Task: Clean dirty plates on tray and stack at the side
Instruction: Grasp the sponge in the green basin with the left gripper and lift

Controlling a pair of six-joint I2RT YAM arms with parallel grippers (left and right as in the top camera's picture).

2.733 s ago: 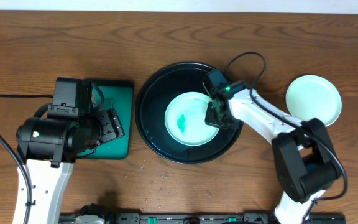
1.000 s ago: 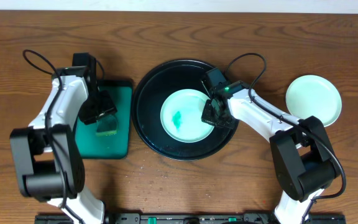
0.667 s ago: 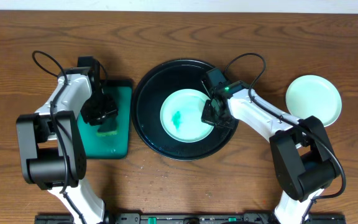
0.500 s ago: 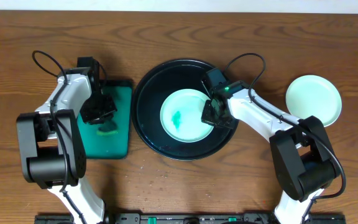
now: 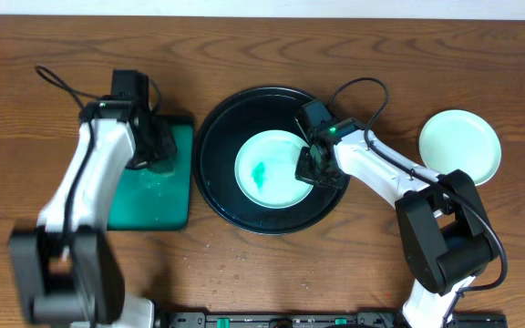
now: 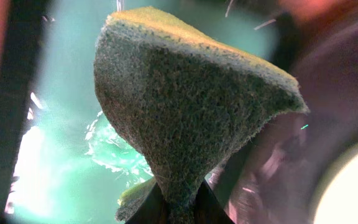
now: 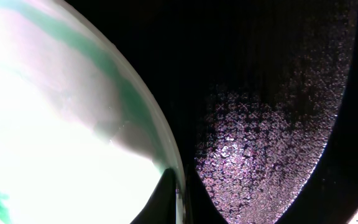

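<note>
Sponge pinched by the left gripper, just left of the round black tray; right gripper clamps the smeared mint plate inside it

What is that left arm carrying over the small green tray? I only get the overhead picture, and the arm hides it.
Observer: A sponge, yellow on one face and rough grey-green on the other, pinched in the left gripper.
Operator: Is the little tray dry?
Observer: It doesn't look dry. In the left wrist view the green tray glistens with wet-looking patches under the sponge.
Operator: And does the right arm actually hold that plate?
Observer: Yes. The right wrist view shows the right gripper shut on the rim of the smeared plate, which sits in the black tray.
</note>
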